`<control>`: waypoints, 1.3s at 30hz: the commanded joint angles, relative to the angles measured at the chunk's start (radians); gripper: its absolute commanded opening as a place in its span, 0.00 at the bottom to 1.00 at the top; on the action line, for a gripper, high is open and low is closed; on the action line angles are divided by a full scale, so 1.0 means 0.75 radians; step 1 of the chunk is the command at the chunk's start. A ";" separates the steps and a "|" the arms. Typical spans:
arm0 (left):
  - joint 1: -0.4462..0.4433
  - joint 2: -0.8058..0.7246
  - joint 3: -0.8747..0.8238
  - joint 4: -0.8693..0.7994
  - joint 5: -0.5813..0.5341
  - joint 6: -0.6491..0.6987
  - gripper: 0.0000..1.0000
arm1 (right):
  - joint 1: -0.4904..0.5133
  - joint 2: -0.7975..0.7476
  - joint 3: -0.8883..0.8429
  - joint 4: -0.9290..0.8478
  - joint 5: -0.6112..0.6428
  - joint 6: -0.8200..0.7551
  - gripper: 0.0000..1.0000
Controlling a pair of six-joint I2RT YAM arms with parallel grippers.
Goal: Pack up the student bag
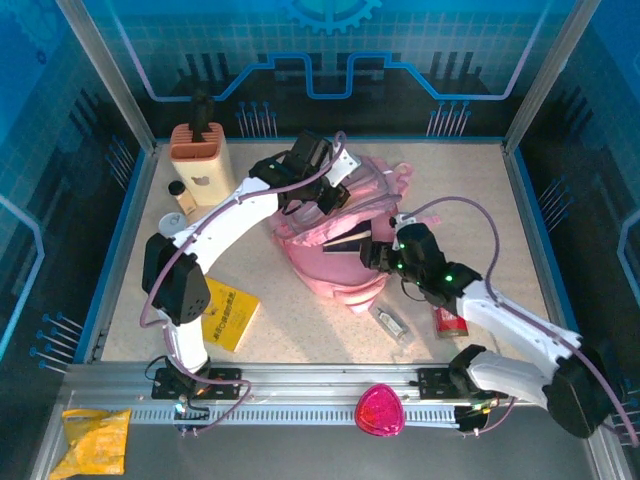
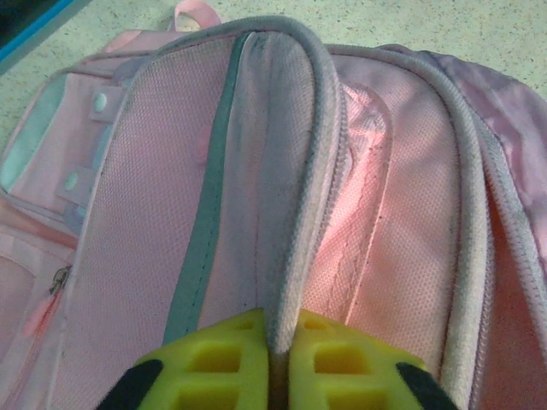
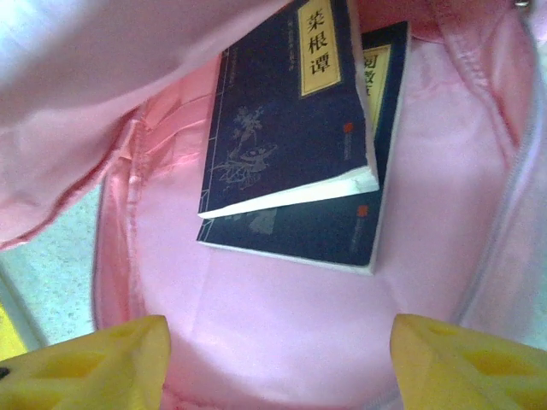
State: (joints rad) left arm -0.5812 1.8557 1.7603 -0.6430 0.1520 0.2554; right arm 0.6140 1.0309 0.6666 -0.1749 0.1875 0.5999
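The student bag [image 1: 335, 258] lies mid-table [image 1: 480, 200], and the left end effector [image 2: 280, 359] pinches its piped rim to hold the mouth open. Two dark books [image 3: 291, 111] lie inside, with the right end effector [image 3: 282, 359] spread empty at the opening. A yellow book [image 1: 230, 312], a small bottle [image 1: 390, 322] and a red can [image 1: 450, 322] seem left to pack. The table is speckled beige, with blue panels [image 1: 400, 40] around it.
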 commanded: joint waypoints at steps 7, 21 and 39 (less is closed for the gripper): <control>-0.045 0.002 -0.029 0.096 0.068 -0.175 0.54 | -0.058 -0.155 0.079 -0.340 -0.055 -0.198 1.00; 0.025 -0.635 -0.596 0.185 -0.142 -0.739 0.88 | -0.022 0.042 0.188 -0.303 -0.314 -0.290 1.00; 0.329 -1.220 -1.359 -0.146 -0.543 -1.470 0.99 | 0.250 0.299 0.217 -0.142 -0.269 -0.336 1.00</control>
State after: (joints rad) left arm -0.3851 0.9802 0.7773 -0.6521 -0.1368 -0.7334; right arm 0.7704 1.2274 0.7944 -0.3405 -0.0299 0.3683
